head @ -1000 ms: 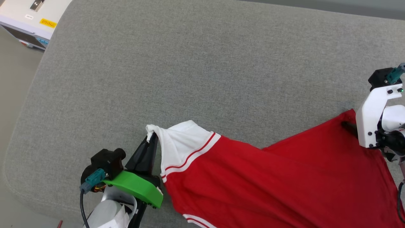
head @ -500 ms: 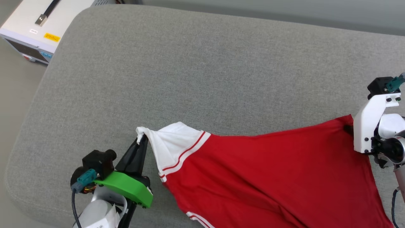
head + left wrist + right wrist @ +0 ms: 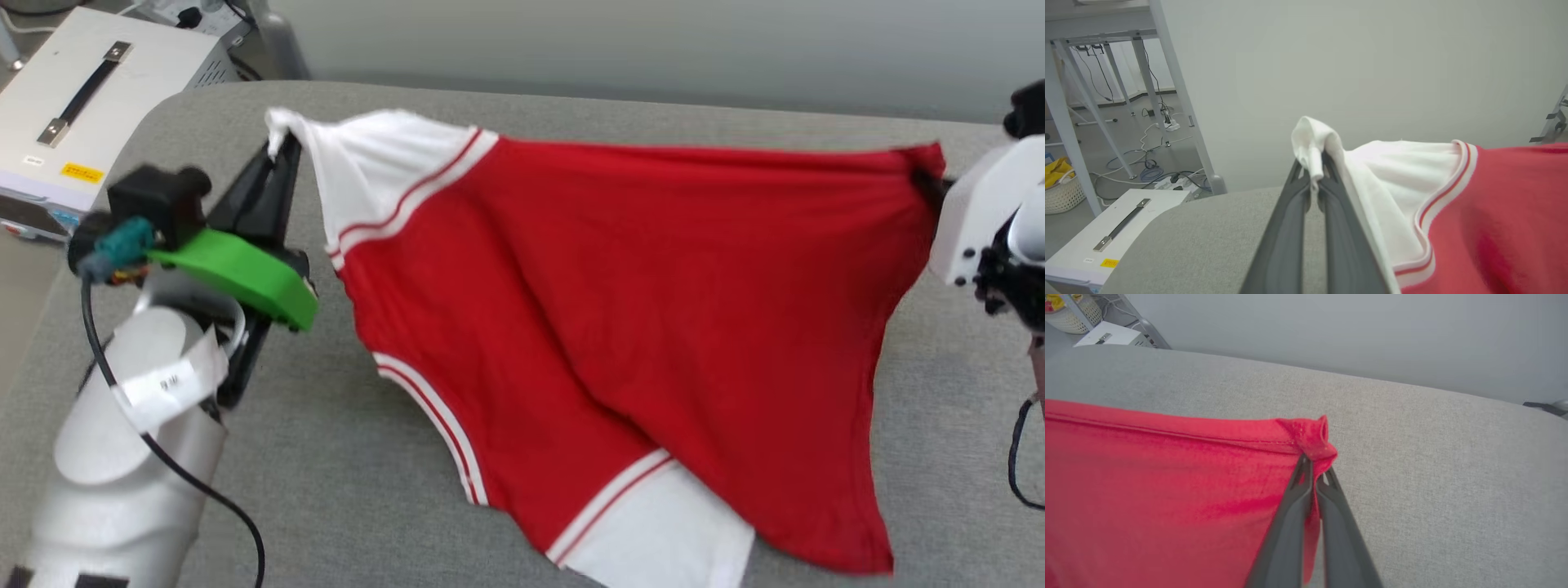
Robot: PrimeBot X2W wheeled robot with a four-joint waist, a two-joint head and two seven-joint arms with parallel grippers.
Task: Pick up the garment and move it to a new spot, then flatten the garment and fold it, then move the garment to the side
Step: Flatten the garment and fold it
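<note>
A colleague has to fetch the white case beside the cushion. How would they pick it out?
Find the grey cushion. Off its far left corner sits the case. It is a white box with a black strap handle and a yellow label on top, unlike the red shirt.

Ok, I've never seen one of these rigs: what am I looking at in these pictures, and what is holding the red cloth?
It is a two-armed robot. The wide picture comes from a camera on its head, looking down at a grey padded surface. The other two come from cameras on its wrists, each looking along that arm's own pair of dark fingers. The left gripper is shut on the tip of a white sleeve of the garment, a red T-shirt with striped trim. The right gripper is shut on a red corner of it. The shirt hangs stretched between them, its lower part drooping toward the surface. A white box with a handle stands beside the surface.
</note>
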